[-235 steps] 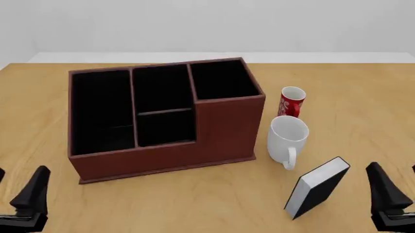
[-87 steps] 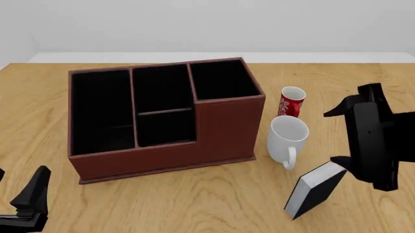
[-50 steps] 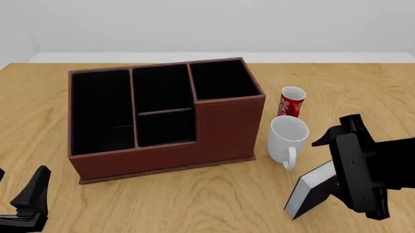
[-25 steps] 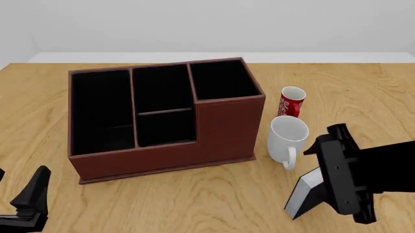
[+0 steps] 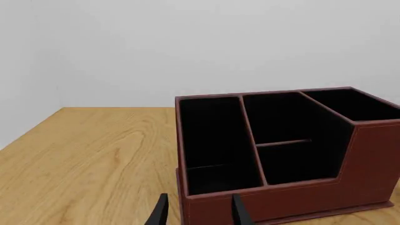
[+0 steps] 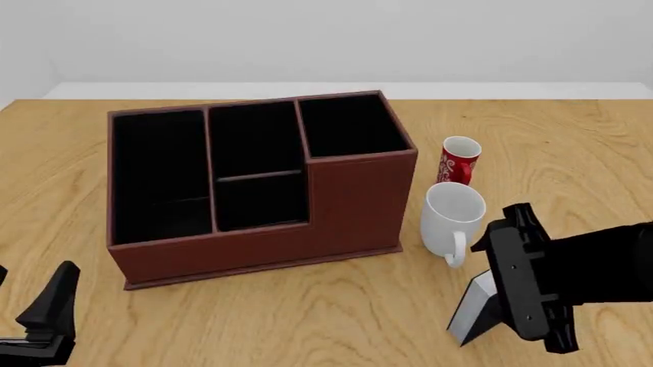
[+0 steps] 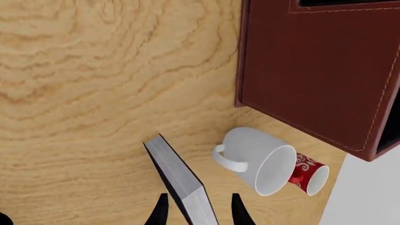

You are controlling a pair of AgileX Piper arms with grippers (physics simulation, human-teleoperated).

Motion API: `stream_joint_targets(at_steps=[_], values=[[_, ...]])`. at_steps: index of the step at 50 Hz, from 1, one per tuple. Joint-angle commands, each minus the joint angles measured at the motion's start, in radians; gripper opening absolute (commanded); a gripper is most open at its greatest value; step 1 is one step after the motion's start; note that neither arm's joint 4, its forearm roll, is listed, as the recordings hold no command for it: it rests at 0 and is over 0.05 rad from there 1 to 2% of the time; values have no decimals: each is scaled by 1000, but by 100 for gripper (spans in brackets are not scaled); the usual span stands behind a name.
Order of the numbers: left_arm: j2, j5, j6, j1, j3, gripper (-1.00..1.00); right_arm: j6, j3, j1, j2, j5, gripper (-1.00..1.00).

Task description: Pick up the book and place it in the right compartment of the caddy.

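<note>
Two seconds ago the right gripper (image 7: 196, 209) hung high beside the mug (image 6: 452, 218); now it has dropped over the book (image 6: 475, 306), fingers apart astride its top edge, unclosed, book standing right of the caddy (image 6: 359, 200); left gripper (image 5: 196, 211) idles, fingers apart

Mug (image 6: 453, 216): white, upright on the worktop, open mouth up, handle turned toward the camera in the front view.
Cup (image 6: 459, 159): red with a white pattern and pale inside, upright just behind the mug, farther from the camera and smaller than it.
Mug and cup: very close together; whether they touch cannot be told.
Worktop (image 6: 306, 313): pale wood with flowing grain, carrying both vessels; its far edge meets a light strip below the wall.
Wall (image 6: 326, 38): plain pale grey, filling the background.
</note>
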Motion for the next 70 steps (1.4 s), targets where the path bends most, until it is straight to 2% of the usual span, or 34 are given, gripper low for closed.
stream_joint_targets(at_steps=[1,6,15,16,23,24,26,28,29,34,42,58,59,61,66,70], values=[[0,0,0,0,0,100,-16,11,-15,21,-11,100],[0,0,0,0,0,100,-19,24,-23,28,-15,100],[0,0,0,0,0,100,7,26,5,49,-34,100],[0,0,0,0,0,100,-7,40,-7,52,-41,100],[0,0,0,0,0,100,4,46,2,55,-39,100],[0,0,0,0,0,100,-10,55,-10,53,-38,100],[0,0,0,0,0,100,4,45,-4,60,-39,100],[0,0,0,0,0,100,-14,55,-16,58,-39,100],[0,0,0,0,0,100,0,46,-7,65,-42,100],[0,0,0,0,0,100,-5,54,-9,80,-57,100],[0,0,0,0,0,100,15,58,10,109,-80,100],[0,0,0,0,0,100,5,111,-9,149,-129,100],[0,0,0,0,0,100,30,103,3,157,-126,-100],[0,0,0,0,0,100,24,119,4,154,-129,-100],[0,0,0,0,0,100,65,109,38,153,-129,-100],[0,0,0,0,0,100,73,112,47,143,-131,-100]])
